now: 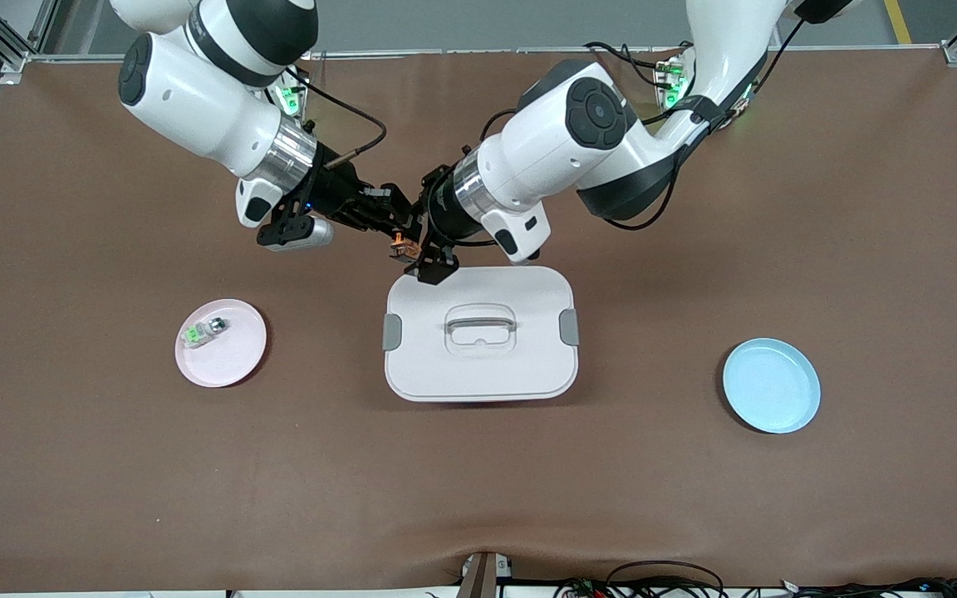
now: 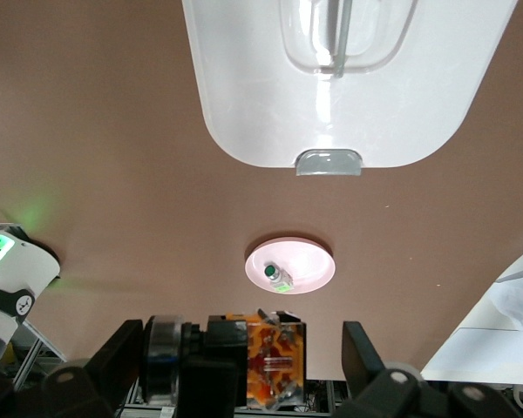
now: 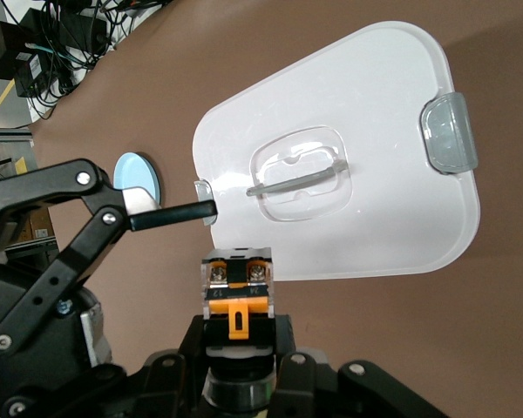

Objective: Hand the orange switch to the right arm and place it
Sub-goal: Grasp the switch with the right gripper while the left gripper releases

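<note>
- The orange switch (image 3: 237, 292) hangs in the air between both grippers, above the table (image 1: 71, 465) just off the white lidded box (image 1: 480, 332).
- The right gripper (image 3: 237, 348) clamps its base.
- The left gripper (image 2: 244, 348) is spread wide, released.
- Likely light, rigid, hard plastic; best pinched on its flat black sides.

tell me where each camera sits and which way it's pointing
Front view: high across the table, facing the bases; shows the right arm and left arm.
Left wrist view: on the left wrist, looking past the left gripper, jaws open, toward the pink plate.
Right wrist view: on the right wrist, looking past the right gripper, jaws shut on the orange switch, toward the blue plate.
Shared: all three show the orange switch and white lidded box.
</note>
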Tool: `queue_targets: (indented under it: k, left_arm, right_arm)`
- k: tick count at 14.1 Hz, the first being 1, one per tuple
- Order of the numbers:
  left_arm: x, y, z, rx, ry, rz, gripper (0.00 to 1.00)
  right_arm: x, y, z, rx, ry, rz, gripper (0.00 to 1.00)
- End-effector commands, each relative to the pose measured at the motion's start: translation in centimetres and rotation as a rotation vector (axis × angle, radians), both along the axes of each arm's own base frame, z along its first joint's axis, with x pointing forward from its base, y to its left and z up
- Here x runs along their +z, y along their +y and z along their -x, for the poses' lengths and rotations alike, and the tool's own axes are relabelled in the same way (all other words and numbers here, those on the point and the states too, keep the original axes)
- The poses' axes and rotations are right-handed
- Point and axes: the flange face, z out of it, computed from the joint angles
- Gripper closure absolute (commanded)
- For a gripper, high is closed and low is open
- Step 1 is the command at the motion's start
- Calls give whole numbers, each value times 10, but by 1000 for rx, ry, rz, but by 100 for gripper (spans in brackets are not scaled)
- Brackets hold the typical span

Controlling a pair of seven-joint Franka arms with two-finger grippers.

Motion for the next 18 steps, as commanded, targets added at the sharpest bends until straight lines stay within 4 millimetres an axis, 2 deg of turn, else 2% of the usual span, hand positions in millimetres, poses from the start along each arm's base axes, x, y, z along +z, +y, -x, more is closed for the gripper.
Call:
queue_targets:
  k: [1, 3, 6, 8, 11, 14, 16, 17, 18]
  left_arm:
    - [9, 13, -11, 19, -22, -12, 0]
    - [14, 32, -21, -8, -39, -36, 0]
    - [5, 67, -38, -104, -54, -128, 0]
    - [-7, 82, -41, -213, -109, -259, 0]
    - [-26, 107, -49, -425, -167, -402, 0]
    - [-37, 144, -61, -674, -226, -525, 0]
    - [-29, 157, -61, -891, -289, -567, 0]
    - [-22, 171, -65, -971, -307, -575, 0]
    - [-15, 193, -72, -1042, -322, -577, 0]
  right_arm:
    - [8, 8, -8, 2, -10, -3, 100]
    - [8, 1, -15, 101, -99, 66, 100]
    - [-9, -18, -27, 255, -168, 145, 100]
    - [-14, -49, -39, 478, -283, 280, 100]
    - [-24, -97, -48, 838, -361, 410, 100]
    - [-31, -141, -53, 1078, -349, 527, 100]
    - [-36, -163, -56, 1214, -359, 559, 100]
    - [-38, -173, -57, 1306, -380, 572, 100]
    - [-40, -185, -60, 1405, -404, 581, 100]
